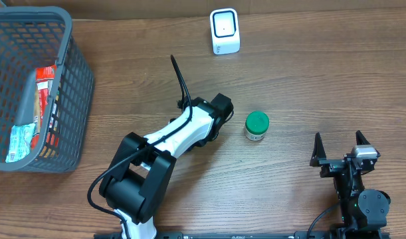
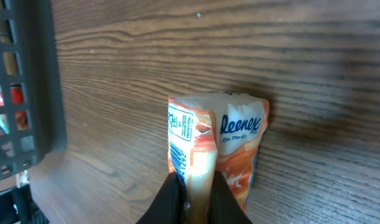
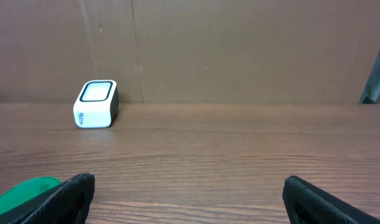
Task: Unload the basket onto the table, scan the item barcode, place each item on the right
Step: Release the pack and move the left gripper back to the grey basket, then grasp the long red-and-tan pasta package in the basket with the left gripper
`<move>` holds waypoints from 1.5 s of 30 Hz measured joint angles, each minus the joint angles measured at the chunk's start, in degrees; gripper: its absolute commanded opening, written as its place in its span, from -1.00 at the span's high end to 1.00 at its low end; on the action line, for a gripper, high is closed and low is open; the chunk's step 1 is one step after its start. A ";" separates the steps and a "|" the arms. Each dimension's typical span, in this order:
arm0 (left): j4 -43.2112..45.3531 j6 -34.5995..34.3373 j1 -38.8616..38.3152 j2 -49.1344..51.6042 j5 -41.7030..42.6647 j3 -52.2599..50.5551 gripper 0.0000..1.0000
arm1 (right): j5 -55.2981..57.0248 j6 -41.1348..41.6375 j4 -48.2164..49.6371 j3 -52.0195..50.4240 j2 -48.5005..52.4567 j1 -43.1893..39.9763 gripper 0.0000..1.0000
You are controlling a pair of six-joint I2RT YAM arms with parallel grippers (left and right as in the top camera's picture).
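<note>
An orange Kleenex tissue pack (image 2: 239,134) fills the left wrist view, with a barcode (image 2: 179,158) printed on its left side. My left gripper (image 2: 196,185) is shut on the pack's near edge, just above the wooden table. In the overhead view the left gripper (image 1: 218,111) sits mid-table and hides the pack. The white scanner (image 1: 224,31) stands at the back, well beyond it, and shows as a scanner (image 3: 96,104) in the right wrist view too. My right gripper (image 1: 340,150) rests open at the front right, nothing between its fingers (image 3: 74,194).
A small jar with a green lid (image 1: 256,125) stands just right of the left gripper. A grey mesh basket (image 1: 70,86) holding several packets occupies the left side. A brown cardboard wall (image 3: 239,50) closes the back.
</note>
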 measured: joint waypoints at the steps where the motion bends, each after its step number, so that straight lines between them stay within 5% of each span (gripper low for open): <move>1: -0.61 -0.04 0.00 0.00 0.04 0.98 0.60 | -0.02 0.00 0.02 0.00 0.00 -0.02 -1.00; 11: -1.01 0.90 0.00 0.00 3.91 5.99 0.49 | -0.02 0.00 -0.02 0.00 0.00 -0.02 -1.00; 19: -3.58 1.14 0.17 0.00 6.51 8.17 0.05 | 0.00 -0.02 0.00 0.00 0.00 -0.02 -1.00; 22: -7.61 1.46 0.87 0.09 8.24 13.29 -0.23 | 0.00 -0.02 0.00 0.00 0.00 -0.02 -1.00; 28: -19.87 3.30 4.57 0.11 9.90 32.39 -0.29 | -0.02 -0.02 -0.04 0.00 0.00 -0.02 -1.00; 31: -25.83 5.33 7.91 0.11 10.01 44.74 -0.37 | 0.00 -0.02 -0.02 0.00 0.00 -0.02 -1.00; 36: -31.36 8.37 17.94 0.07 10.14 64.43 -0.99 | -0.02 -0.04 0.00 0.00 0.00 -0.02 -1.00; 45: -30.91 8.72 43.58 0.20 10.40 75.08 -0.99 | -0.02 0.00 0.00 0.00 0.00 -0.02 -1.00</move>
